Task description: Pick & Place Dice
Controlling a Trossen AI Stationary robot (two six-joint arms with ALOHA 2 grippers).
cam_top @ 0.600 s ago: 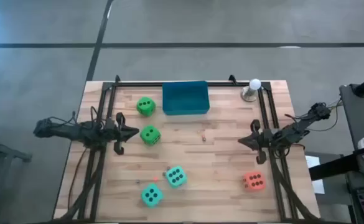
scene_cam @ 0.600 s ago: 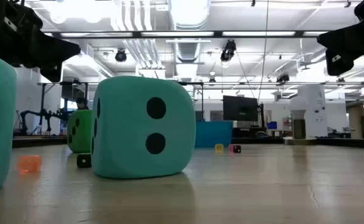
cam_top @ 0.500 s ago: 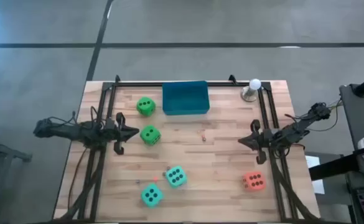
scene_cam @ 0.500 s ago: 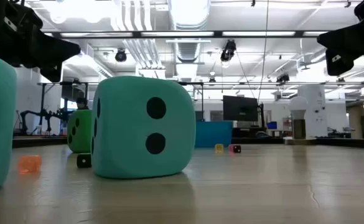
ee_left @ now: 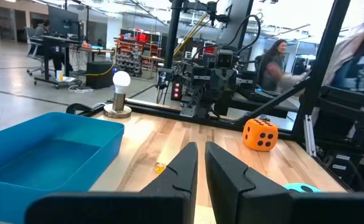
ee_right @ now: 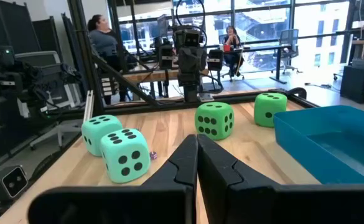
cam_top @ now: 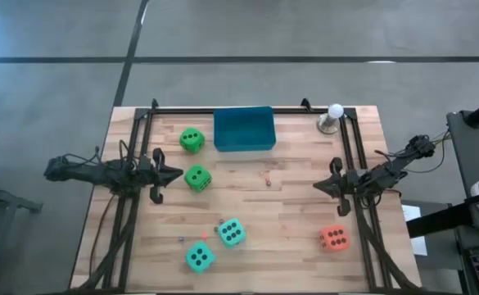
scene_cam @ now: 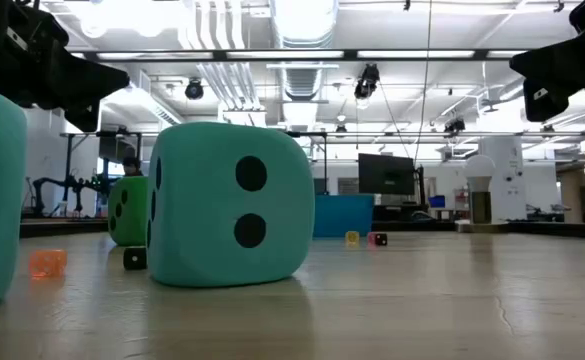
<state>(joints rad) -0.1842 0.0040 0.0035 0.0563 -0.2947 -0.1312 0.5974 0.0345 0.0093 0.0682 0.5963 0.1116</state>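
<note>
Green, teal and orange-red dice lie scattered on the wooden surface (cam_top: 288, 205): two green dice (cam_top: 192, 139) (cam_top: 196, 177) near the blue tray (cam_top: 244, 129), two teal dice (cam_top: 232, 233) (cam_top: 199, 258) at the front, one orange-red die (cam_top: 334, 238) to the right. Left end effector (cam_top: 176, 173) and right end effector (cam_top: 319, 186) hover pressed together, holding nothing

From my station both arms are dark, near-black, slim jointed structures with thin black cables looped along them. The left gripper (ee_left: 200, 163) has two flat, matte black fingers with angular, stepped inner edges. The right gripper (ee_right: 197, 154) carries identical black fingers tapering to narrow tips. Each arm stands on a black frame at its table side.
</note>
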